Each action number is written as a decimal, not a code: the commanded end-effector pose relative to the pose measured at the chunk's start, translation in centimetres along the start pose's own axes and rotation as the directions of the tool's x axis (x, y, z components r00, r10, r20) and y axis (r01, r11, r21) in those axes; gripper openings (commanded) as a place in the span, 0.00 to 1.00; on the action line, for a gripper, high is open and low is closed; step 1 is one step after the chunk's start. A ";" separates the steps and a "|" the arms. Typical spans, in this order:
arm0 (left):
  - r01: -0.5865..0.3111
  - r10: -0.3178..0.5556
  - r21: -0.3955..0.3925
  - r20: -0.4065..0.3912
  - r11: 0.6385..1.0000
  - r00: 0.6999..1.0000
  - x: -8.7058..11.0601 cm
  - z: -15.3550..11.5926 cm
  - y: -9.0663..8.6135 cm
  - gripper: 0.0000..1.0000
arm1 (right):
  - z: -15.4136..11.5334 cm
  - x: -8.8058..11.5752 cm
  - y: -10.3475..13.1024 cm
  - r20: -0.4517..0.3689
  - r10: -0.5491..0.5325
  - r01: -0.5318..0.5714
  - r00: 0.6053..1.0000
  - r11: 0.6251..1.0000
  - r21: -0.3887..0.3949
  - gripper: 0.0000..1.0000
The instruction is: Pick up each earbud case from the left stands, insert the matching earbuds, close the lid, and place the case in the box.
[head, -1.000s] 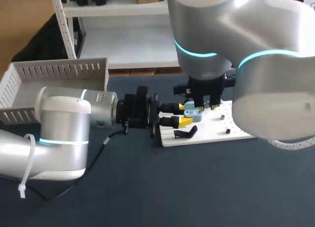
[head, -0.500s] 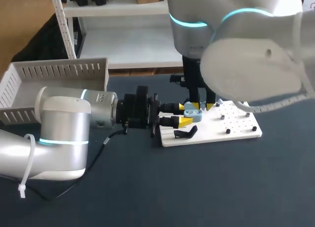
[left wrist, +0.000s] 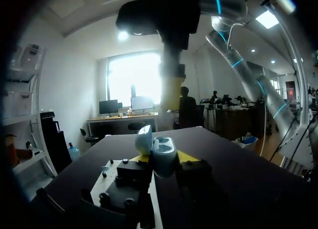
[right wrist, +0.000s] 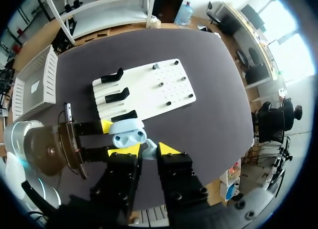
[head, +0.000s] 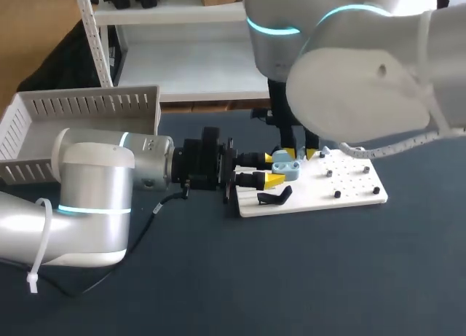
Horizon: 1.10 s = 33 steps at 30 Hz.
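Left gripper (head: pixel 271 169): clamped the open case (right wrist: pixel 128 136).
Right gripper (head: pixel 302 154): pinched a pale earbud (right wrist: pixel 150 150) above it.
Remaining: I judged seating earbuds, shutting the lid, reaching the box (head: pixel 87 103).

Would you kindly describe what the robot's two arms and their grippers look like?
Both the left arm and right arm have rounded silver-grey and white shells with glowing cyan rings at the joints. The left arm carries a white cable tie and a thin black cable near its wrist. The left gripper and right gripper are black, each with two fingers ending in yellow tips.
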<state>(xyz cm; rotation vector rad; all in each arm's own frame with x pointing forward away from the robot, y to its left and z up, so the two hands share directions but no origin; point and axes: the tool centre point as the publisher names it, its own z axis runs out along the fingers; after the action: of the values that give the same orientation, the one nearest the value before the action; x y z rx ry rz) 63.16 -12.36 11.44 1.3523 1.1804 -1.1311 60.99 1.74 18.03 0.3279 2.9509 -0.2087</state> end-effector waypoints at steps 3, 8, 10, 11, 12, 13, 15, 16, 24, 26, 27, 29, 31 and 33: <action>-0.002 0.002 0.001 0.004 1.000 1.000 0.1 0.0 0.0 0.00 | 0.2 0.3 1.2 0.002 -0.018 0.018 1.000 1.000 0.013 0.00; -0.002 0.002 0.001 0.004 1.000 1.000 0.1 0.0 0.0 0.00 | 0.2 0.3 1.4 -0.002 -0.021 0.021 1.000 1.000 0.023 0.00; -0.002 0.002 0.001 0.004 1.000 1.000 0.1 0.0 0.0 0.00 | 0.2 0.3 1.5 -0.001 -0.020 0.020 1.000 0.999 0.032 0.00; -0.002 0.002 0.001 0.004 1.000 1.000 0.1 0.0 0.0 0.00 | 0.2 0.2 1.5 -0.004 -0.017 0.017 1.000 0.999 0.034 0.00; -0.002 0.002 0.001 0.004 1.000 1.000 0.1 0.0 0.0 0.00 | 0.2 0.2 1.5 -0.005 -0.013 0.013 1.000 0.999 0.039 0.00; -0.002 0.002 0.001 0.004 1.000 1.000 0.1 0.0 0.0 0.00 | 0.2 0.1 1.5 -0.005 -0.010 0.010 1.000 0.999 0.045 0.00; -0.002 0.002 0.001 0.004 1.000 1.000 0.1 0.0 0.0 0.00 | 0.3 -0.1 1.5 -0.010 0.006 -0.006 1.000 0.999 0.053 0.00; -0.002 0.002 0.001 0.004 1.000 1.000 0.1 0.0 0.0 0.00 | 0.3 -0.2 1.5 -0.012 0.010 -0.009 1.000 0.998 0.055 0.00; -0.002 0.002 0.001 0.004 1.000 1.000 0.1 0.0 0.0 0.00 | 0.8 -0.7 1.3 -0.038 0.095 -0.091 0.995 0.992 0.085 0.00; -0.002 0.002 0.001 0.004 1.000 1.000 0.1 0.0 0.0 0.00 | 0.9 -0.6 1.3 -0.042 0.096 -0.093 0.994 0.992 0.084 0.00; -0.002 0.002 0.001 0.004 1.000 1.000 0.1 0.0 0.0 0.00 | 0.9 -0.6 1.4 -0.043 0.097 -0.093 0.994 0.992 0.084 0.00; -0.002 0.002 0.001 0.004 1.000 1.000 0.1 0.0 0.0 0.00 | 1.1 -0.4 1.4 -0.046 0.096 -0.092 0.994 0.992 0.081 0.00; -0.002 0.002 0.001 0.004 1.000 1.000 0.1 0.0 0.0 0.00 | 1.4 -0.2 1.5 -0.054 0.087 -0.083 0.995 0.994 0.077 0.00; -0.002 0.002 0.001 0.004 1.000 1.000 0.1 0.0 0.0 0.00 | 1.7 -0.1 1.5 -0.057 0.085 -0.080 0.995 0.994 0.076 0.00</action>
<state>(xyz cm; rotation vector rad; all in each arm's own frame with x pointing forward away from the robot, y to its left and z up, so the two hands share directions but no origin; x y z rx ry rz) 63.16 -12.36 11.44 1.3522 1.1804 -1.1311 61.58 2.92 16.51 0.4726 2.9858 -0.3039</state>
